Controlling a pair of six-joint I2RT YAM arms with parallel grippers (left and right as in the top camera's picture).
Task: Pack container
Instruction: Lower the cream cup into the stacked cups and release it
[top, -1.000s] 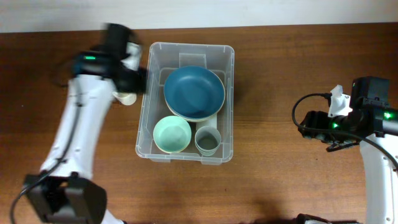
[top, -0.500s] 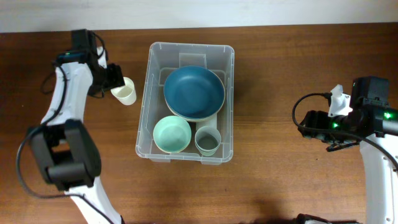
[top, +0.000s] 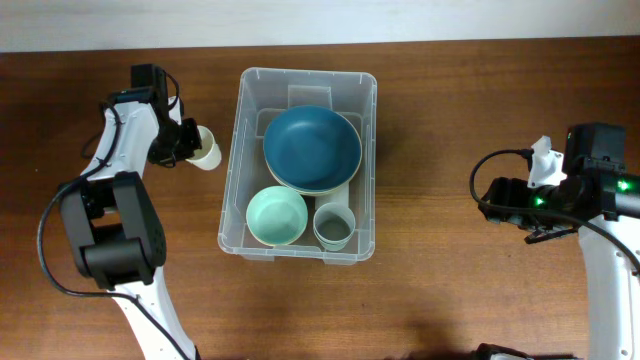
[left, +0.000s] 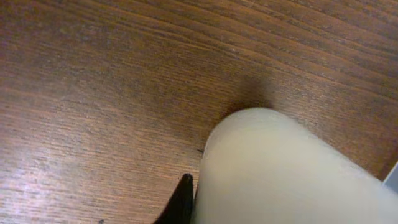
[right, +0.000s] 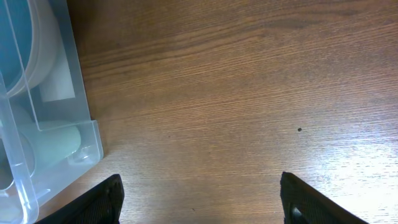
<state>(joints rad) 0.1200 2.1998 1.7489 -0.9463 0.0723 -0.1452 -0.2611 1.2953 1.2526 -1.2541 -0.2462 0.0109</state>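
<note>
The container (top: 231, 170), a large clear plastic bin, stands at the table's middle and shows at the left edge of the right wrist view as the container (right: 73, 93). It holds a dark blue bowl (top: 312, 148), a mint bowl (top: 277, 215) and a grey-green cup (top: 333, 226). Just left of the bin a cream cup (top: 206, 148) is tilted, with my left gripper (top: 186, 143) shut on it. In the left wrist view the cream cup (left: 292, 168) fills the lower right and one of the dark fingers (left: 181, 202) presses its side. My right gripper (right: 198, 186) hangs open over bare wood, far right.
A white wall edge runs along the table's far side. A white patch (right: 57, 81) shows through the bin's wall. The right arm's cable (top: 485, 170) loops over the wood to the right of the bin.
My left arm has come down to the cream cup and its jaws have closed on it. The cup has tipped slightly. The right arm has not moved.
</note>
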